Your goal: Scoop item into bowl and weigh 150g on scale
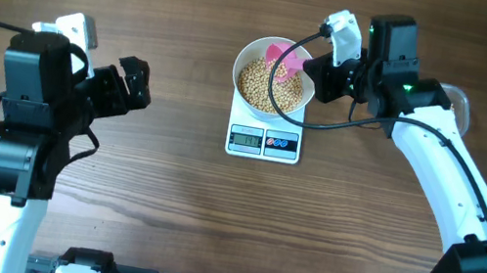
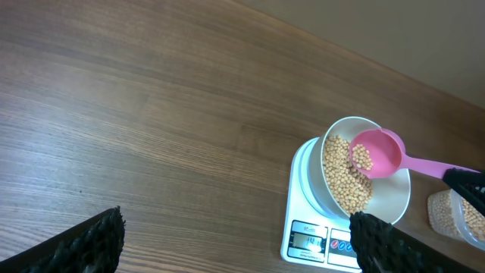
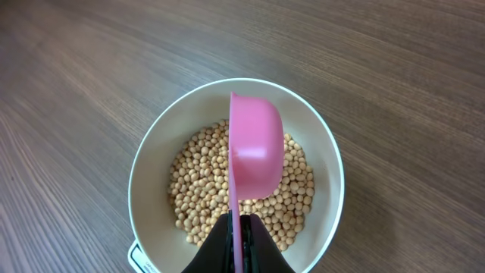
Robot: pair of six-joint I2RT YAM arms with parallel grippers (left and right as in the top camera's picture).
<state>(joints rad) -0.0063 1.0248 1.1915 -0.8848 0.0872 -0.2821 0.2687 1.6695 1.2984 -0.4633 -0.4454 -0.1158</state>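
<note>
Our right gripper [image 3: 241,241] should tip the pink scoop [image 3: 254,144] slowly, we judge, dribbling out the beans [image 3: 198,182] a few at a time and checking the scale [image 1: 263,142]. It is clenched on the scoop's handle, with the cup tilted over the bowl [image 3: 145,174] that sits on the scale. Our left gripper [image 1: 138,84] hangs spread wide, holding nothing, well left of the scale.

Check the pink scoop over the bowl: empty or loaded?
Partly loaded: the left wrist view shows a small cluster of beans inside the scoop, rolled on its side above the bowl.
</note>
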